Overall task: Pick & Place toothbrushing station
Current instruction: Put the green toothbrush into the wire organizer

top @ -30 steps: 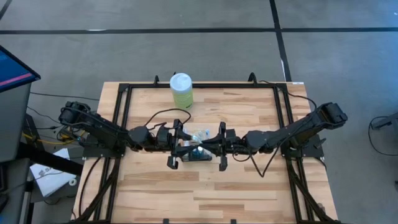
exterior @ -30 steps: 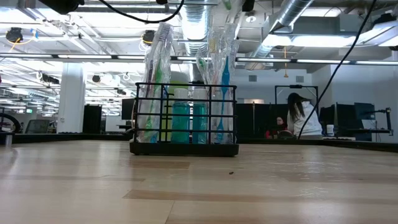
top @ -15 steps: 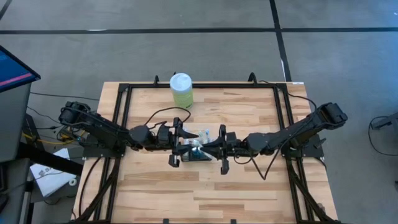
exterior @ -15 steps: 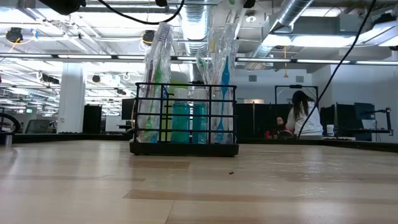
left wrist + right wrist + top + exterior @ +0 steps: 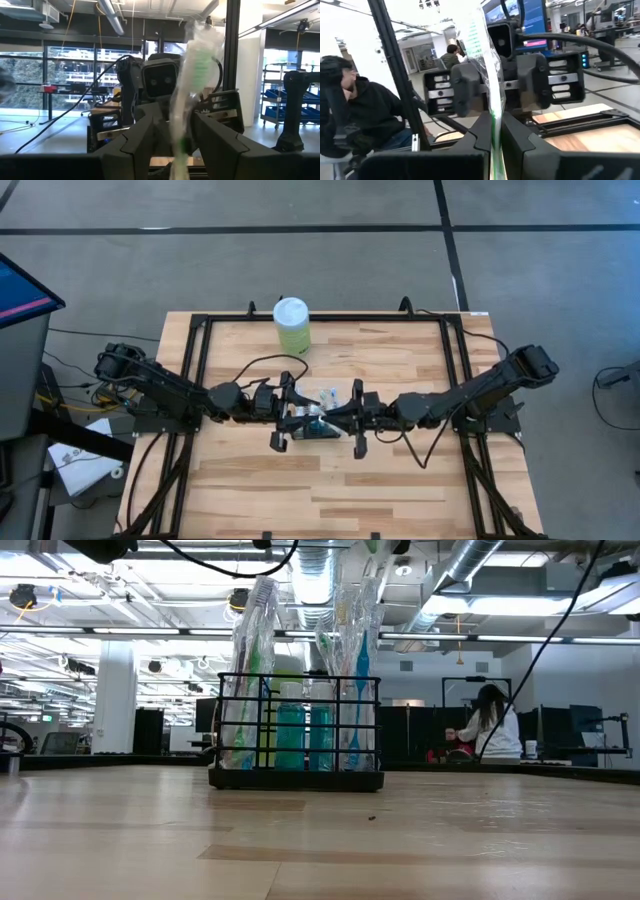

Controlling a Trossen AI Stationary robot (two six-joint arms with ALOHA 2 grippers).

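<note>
— From above, what's on the table?

— A pale butcher-block table point(image 5: 400, 490) with a black frame round its edge, on grey concrete floor crossed by dark lines. The toothbrushing station point(image 5: 312, 427) sits about mid-table. The left gripper point(image 5: 291, 412) and right gripper point(image 5: 345, 418) meet over it from either side. A pale green bottle point(image 5: 292, 326) with a white cap stands at the far edge.

— And down at table height?

— The caddy stands upright on the wood, wrapped toothbrushes point(image 5: 252, 650) poking well above its black bars, teal tubes inside. Behind it: an open office, ceiling ducts and strip lights, dark partitions, and a person point(image 5: 490, 726) in white at a desk far right.

— The left wrist camera?

— Its two fingers point(image 5: 132, 145) stand apart with a wrapped green-bristled toothbrush point(image 5: 192, 85) between them; I can't say the pads touch it. The other arm faces it, big windows behind.

— The right one?

— Its fingers point(image 5: 480, 137) are pinched narrow on a wrapped toothbrush point(image 5: 487, 75). People in dark clothes sit beyond.
</note>
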